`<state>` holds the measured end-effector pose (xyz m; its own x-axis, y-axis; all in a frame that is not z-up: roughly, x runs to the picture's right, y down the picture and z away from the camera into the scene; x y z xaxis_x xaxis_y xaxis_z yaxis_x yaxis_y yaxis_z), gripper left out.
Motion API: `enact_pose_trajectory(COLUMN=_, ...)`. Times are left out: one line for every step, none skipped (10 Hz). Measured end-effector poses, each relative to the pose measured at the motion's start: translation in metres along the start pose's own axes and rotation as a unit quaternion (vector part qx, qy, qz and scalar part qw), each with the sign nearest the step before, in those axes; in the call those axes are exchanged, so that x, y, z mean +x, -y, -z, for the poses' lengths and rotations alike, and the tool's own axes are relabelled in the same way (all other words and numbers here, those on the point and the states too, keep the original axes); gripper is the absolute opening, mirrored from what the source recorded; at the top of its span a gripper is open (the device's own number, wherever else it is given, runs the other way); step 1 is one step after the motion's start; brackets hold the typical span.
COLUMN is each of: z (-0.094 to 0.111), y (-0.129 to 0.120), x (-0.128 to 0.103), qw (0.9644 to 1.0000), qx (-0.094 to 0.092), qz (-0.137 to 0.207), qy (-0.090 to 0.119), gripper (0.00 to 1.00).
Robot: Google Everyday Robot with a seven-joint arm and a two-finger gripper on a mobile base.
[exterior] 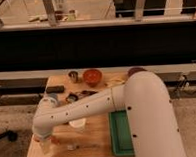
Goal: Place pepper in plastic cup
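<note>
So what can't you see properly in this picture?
Camera view only:
1. The gripper, low at the table's front left corner: mostly hidden by the arm's wrist.
2. The pepper: just a small orange bit beside the gripper; held or not, unclear.
3. The plastic cup: the arm covers its top, so its inside is unseen.
4. The small things behind the arm: half covered, can't be named.

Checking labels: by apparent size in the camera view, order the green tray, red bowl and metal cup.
1. green tray
2. red bowl
3. metal cup
The gripper is low at the table's front-left corner.
</note>
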<state>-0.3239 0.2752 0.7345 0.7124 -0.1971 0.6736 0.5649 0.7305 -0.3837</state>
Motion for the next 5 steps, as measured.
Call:
enact_pose_trajectory(z=-0.004, y=0.001, x=-0.003, qw=1.0, qx=-0.003, qz=0.002, qy=0.005, gripper=0.8)
enact_pose_trajectory(z=-0.007, y=0.004, x=-0.004, qw=1.0, qx=-0.003, qz=0.002, qy=0.009, gripper=0.8)
enact_pose_trajectory(z=-0.01, y=0.006, x=-0.005, qw=0.9999, qx=-0.002, qz=0.002, qy=0.012, gripper=0.8)
enact_pose_trajectory(z=-0.012, y=0.009, x=-0.005, qw=0.9999, qx=-0.002, qz=0.002, qy=0.013, gripper=0.8)
enact_pose_trajectory(z=-0.013, y=0.013, x=-0.003, qw=0.9999, qx=0.001, qz=0.0, qy=0.011, gripper=0.8)
